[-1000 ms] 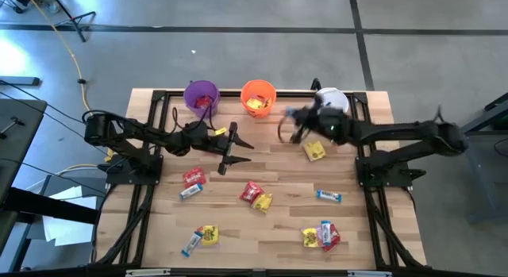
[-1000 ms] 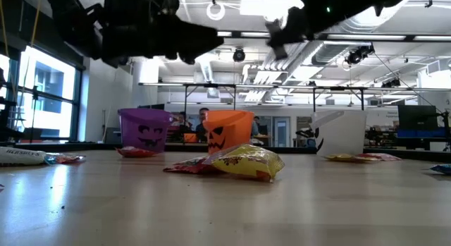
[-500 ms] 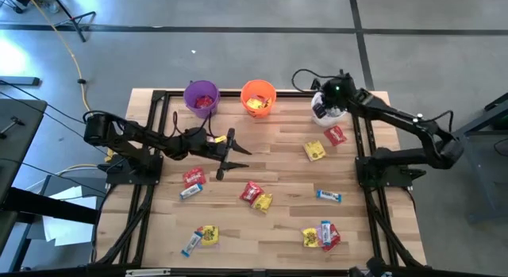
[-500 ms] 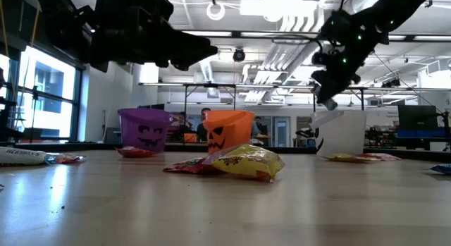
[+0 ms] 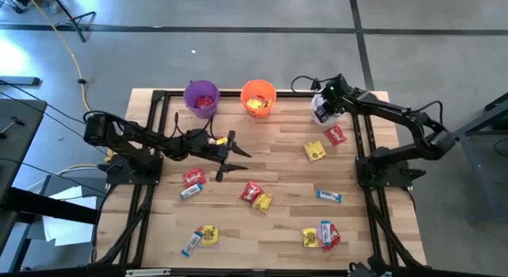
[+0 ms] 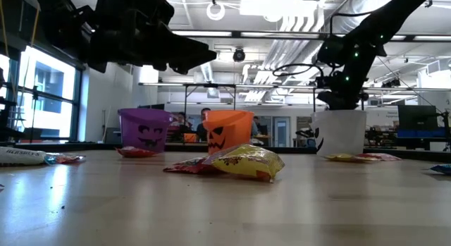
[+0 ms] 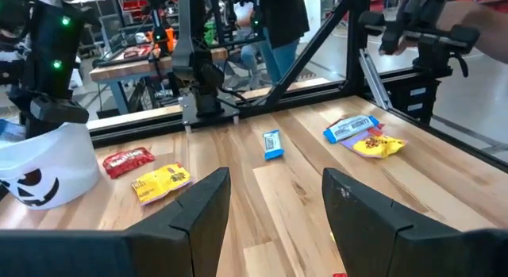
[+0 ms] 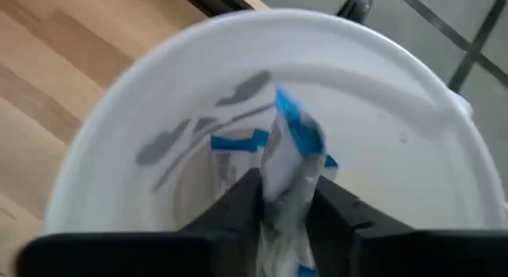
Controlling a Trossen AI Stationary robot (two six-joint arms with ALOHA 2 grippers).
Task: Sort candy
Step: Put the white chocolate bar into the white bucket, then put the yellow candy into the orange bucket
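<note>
Candy lies scattered on the wooden table: a red packet (image 5: 193,178), a red and yellow pair (image 5: 256,196), a yellow packet (image 5: 314,151), a red packet (image 5: 336,136), a blue-and-white bar (image 5: 329,196), and more near the front edge. My right gripper (image 5: 322,110) hangs over the white bucket (image 5: 330,102) at the far right, tipped down, opening to let go of a blue-and-white bar (image 8: 290,162). My left gripper (image 5: 226,154) hovers open and level above the table's middle left, with nothing between its fingers (image 7: 198,213). My right gripper loosens its hold on the blue-and-white bar between its two fingers (image 8: 238,201), on the bar's end nearest the wrist (image 8: 279,199). The fingers slant down from above into the white bucket's mouth. The bar sticks out past the fingertips, inside the rim (image 8: 357,39) and clear of the table.
A purple bucket (image 5: 201,97) and an orange bucket (image 5: 258,97) stand along the far edge, left of the white one, each with candy inside. More blue-and-white wrapping (image 8: 236,142) shows at the white bucket's bottom. Black frame rails run along the table's sides.
My right gripper has swung from above the table's far middle toward the far right corner, tipping downward, and now hangs over the white bucket. The candy on the table has stayed where it was.
</note>
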